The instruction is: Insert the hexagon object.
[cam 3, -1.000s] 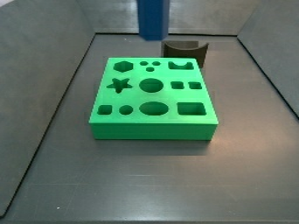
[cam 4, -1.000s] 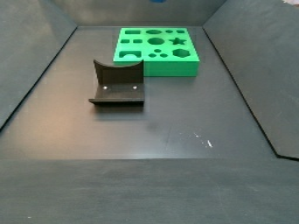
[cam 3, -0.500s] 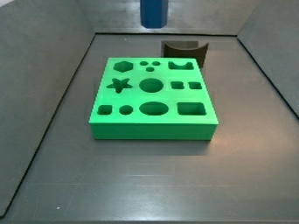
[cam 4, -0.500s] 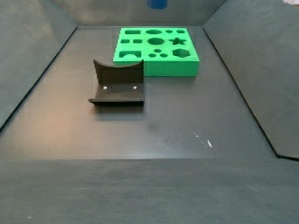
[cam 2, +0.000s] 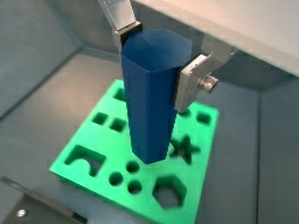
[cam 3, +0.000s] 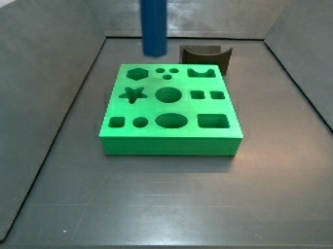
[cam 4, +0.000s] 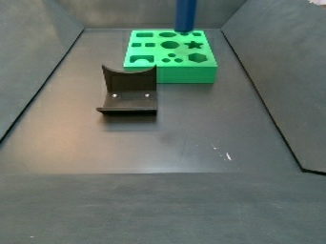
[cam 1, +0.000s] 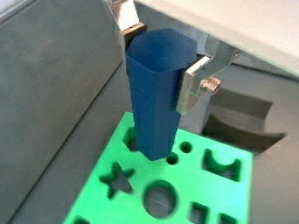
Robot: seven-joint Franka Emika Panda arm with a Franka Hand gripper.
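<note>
Gripper (cam 1: 159, 54) clamped on the hexagon object (cam 1: 156, 96), silver fingers (cam 2: 195, 77) against its flat faces. Bar hangs upright above the green block (cam 3: 170, 110), top centre of a side view; lower end not touching. Fixture (cam 4: 126, 91) stands apart, left of centre

Fixture (cam 4: 126, 91) stands upright on the dark floor (cam 4: 192, 143), apart from the green block; grey enclosure walls (cam 3: 53, 24) surround.

No readable text, labels, brands or numbers are being shown on any surface; the tool (cam 1: 160, 59), above the green block (cam 3: 170, 109), is being seen unmarked.
</note>
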